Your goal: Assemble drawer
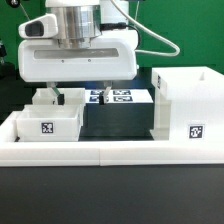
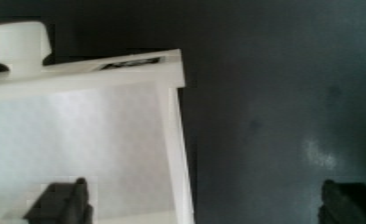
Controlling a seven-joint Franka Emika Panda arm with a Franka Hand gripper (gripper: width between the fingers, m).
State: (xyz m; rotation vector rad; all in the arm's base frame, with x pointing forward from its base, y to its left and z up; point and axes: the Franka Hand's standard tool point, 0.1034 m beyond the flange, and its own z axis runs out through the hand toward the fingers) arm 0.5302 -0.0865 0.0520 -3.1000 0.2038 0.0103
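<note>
The drawer's tall white housing (image 1: 188, 98) stands at the exterior view's right, with a tag on its front. One small open-top tray (image 1: 45, 122) with a tag sits at the exterior view's left. A second tray (image 1: 66, 98) lies just behind it, under my gripper (image 1: 76, 92). In the wrist view this tray (image 2: 82, 140) shows a round knob (image 2: 16, 42) on its end. My gripper (image 2: 205, 203) is open and empty. One finger (image 2: 57, 200) is over the tray's inside and the other finger (image 2: 354, 200) is over the black surface, so the tray's side wall lies between them.
The marker board (image 1: 120, 97) lies on the black surface between the trays and the housing. A long low white wall (image 1: 110, 152) borders the front of the black surface.
</note>
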